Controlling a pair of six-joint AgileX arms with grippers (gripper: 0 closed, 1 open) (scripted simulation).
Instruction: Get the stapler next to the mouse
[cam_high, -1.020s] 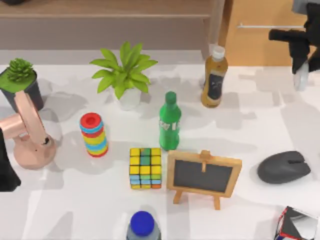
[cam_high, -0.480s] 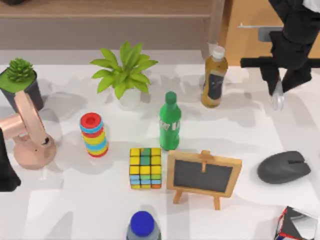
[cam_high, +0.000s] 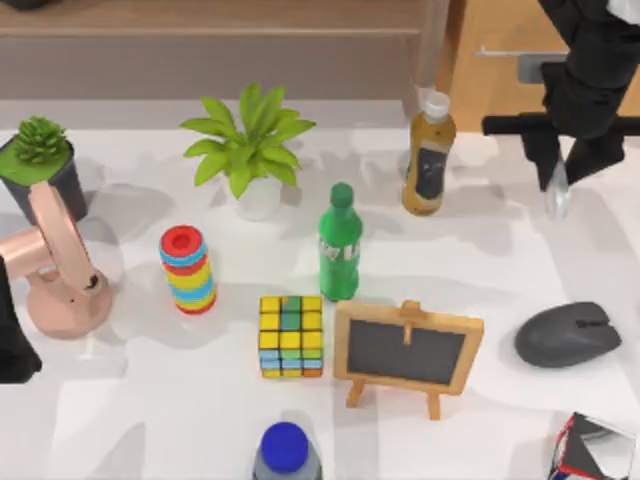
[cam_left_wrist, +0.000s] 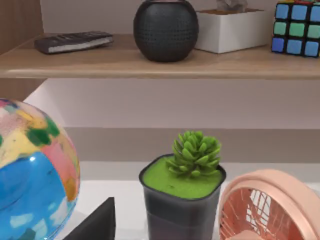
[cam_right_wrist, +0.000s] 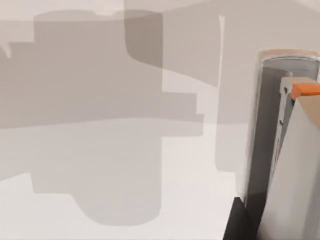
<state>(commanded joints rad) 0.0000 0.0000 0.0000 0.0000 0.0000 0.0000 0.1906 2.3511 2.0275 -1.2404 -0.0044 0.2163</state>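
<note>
Stapler (cam_high: 556, 195) hangs from right gripper (cam_high: 566, 172), fingers clamped on its upper end, above the table's (cam_high: 150, 420) far right, well behind the mouse (cam_high: 568, 334). Right wrist view: silver body (cam_right_wrist: 280, 145) close up, orange insert near the top. Judgement: rigid metal, light, smooth sides, could slip or swing if held by one end; mid-body hold across the narrow sides would be steadier. Left gripper (cam_high: 12, 345) parked at left edge beside the pink fan (cam_high: 55, 265); can't tell its state.
</note>
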